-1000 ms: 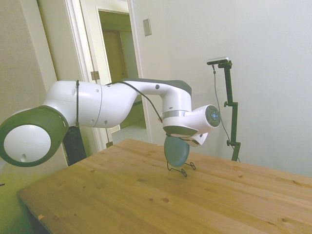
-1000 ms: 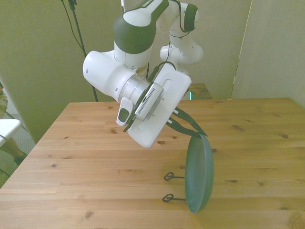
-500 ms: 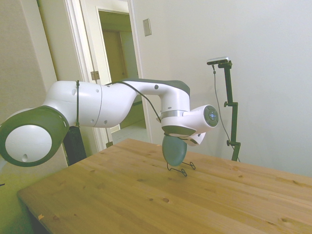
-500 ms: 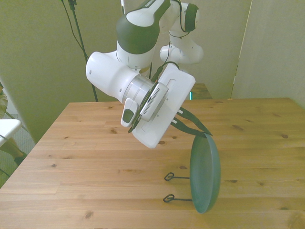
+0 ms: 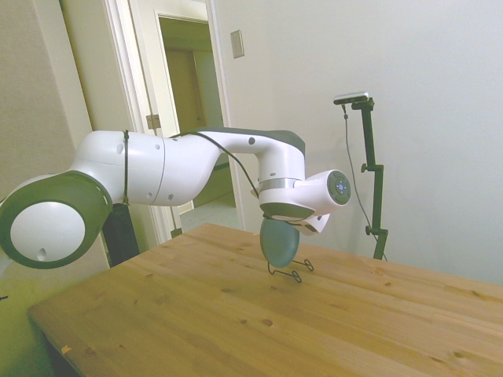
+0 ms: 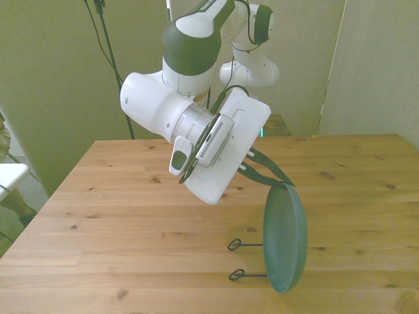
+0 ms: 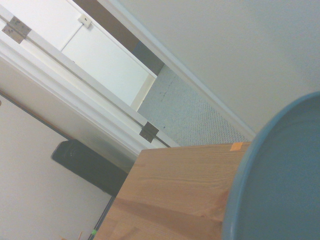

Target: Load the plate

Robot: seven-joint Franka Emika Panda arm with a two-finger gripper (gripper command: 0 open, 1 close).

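The plate (image 6: 285, 239) hangs on edge directly below the gripper (image 6: 278, 184), whose two dark fingers (image 6: 262, 167) converge on the plate's top rim and are closed on it, holding it nearly upright. The plate's lower edge sits at the thin black wire stand (image 6: 245, 260), whose two looped feet rest on the wooden surface (image 6: 131, 229) near its front edge in the front view; whether the plate already bears on the wire or is just above it cannot be told. In the side view the plate (image 5: 280, 240) shows its round face under the white wrist, with the wire stand (image 5: 289, 272) just beneath it, near the far edge of the surface (image 5: 236, 322). The plate is plain dark teal-green, round and shallow with a slightly raised rim, matte and unpatterned; the wrist view shows its curved rim and dished face (image 7: 280, 180) close up. No brand, label or writing is readable on the plate or the arm.
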